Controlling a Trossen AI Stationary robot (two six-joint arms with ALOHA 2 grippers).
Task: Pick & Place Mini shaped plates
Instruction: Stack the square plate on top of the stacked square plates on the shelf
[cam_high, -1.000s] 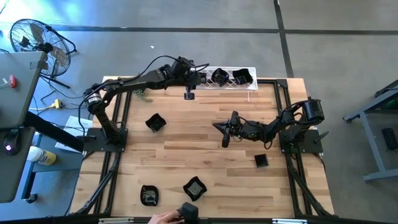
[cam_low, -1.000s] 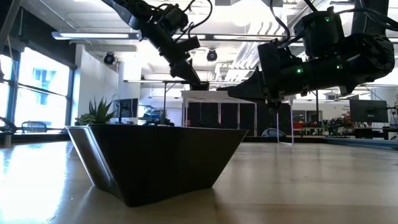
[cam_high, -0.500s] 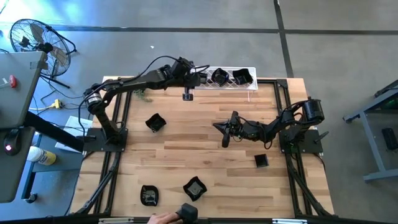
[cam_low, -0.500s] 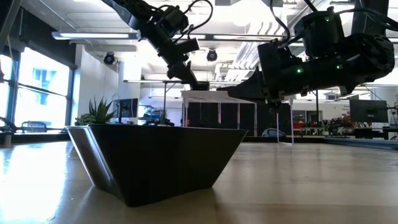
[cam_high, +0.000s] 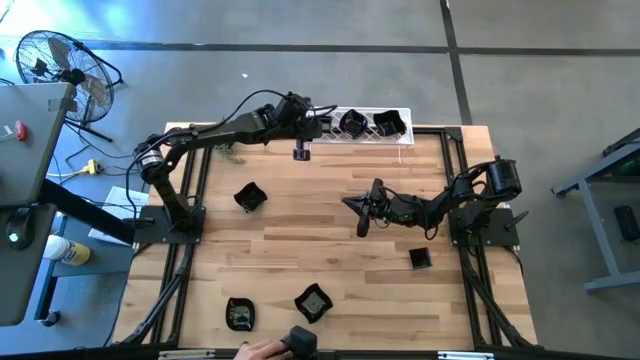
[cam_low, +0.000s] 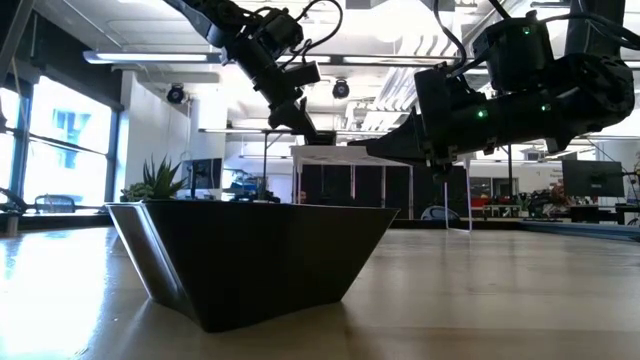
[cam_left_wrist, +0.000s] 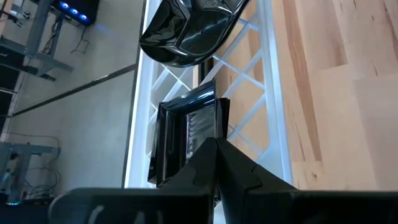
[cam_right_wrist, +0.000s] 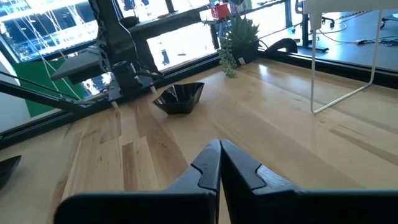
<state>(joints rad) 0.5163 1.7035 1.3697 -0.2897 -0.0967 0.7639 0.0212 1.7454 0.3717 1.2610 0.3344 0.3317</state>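
My left gripper (cam_high: 318, 124) reaches to the white lattice rack (cam_high: 400, 137) at the table's far edge, shut on a square glossy black mini plate (cam_left_wrist: 186, 134) that sits open side up on the lattice. A rounded plate (cam_left_wrist: 186, 31) sits in the rack just beyond it; the high view shows two plates (cam_high: 352, 123) (cam_high: 390, 122) there. My right gripper (cam_high: 350, 205) hovers shut above mid-table, pointing left at a loose plate (cam_right_wrist: 180, 98). More plates lie flat on the table (cam_high: 420, 258) (cam_high: 313, 302) (cam_high: 240, 315). One (cam_low: 250, 260) fills the low view. My left gripper (cam_left_wrist: 216, 144) meets the square plate at its upright side wall (cam_left_wrist: 222, 118), which rises straight out of the shut fingertips. The fingers come down slanting from the near side. The plate sits open side up on the rack's white bars (cam_left_wrist: 264, 124).
A small green plant (cam_low: 160, 180) stands near the table's far left corner. A person's hand (cam_high: 262, 350) holds a dark object (cam_high: 303, 342) at the near edge. Bare wood lies between the loose plates. A black frame (cam_high: 455, 170) borders the table's sides.
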